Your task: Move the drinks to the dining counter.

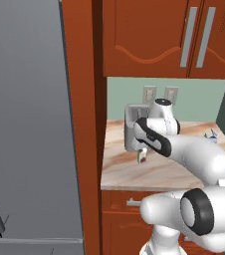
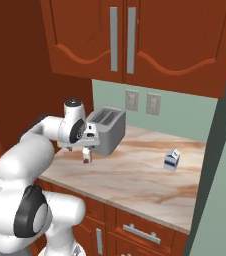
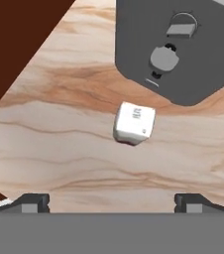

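Note:
My gripper (image 3: 113, 201) hangs open over the narrow marbled counter (image 2: 135, 175), with nothing between its fingertips. Just beneath it stands a small white carton, seen from above as a pale squarish top over a whitish body. The base views place the small white carton right in front of the grey toaster, under the gripper (image 2: 81, 148) (image 1: 143, 147). The white-and-blue carton (image 2: 171, 160) stands upright further right on the same counter, and my arm partly hides the carton (image 1: 211, 135) from the left. The dining counter is out of view.
The grey toaster (image 2: 107, 129) sits at the back left of the counter, close behind the small white carton. A red-brown cabinet wall (image 1: 87, 124) rises left of the counter and wall cabinets (image 2: 135, 40) hang above. A grey fridge (image 1: 25, 124) stands far left.

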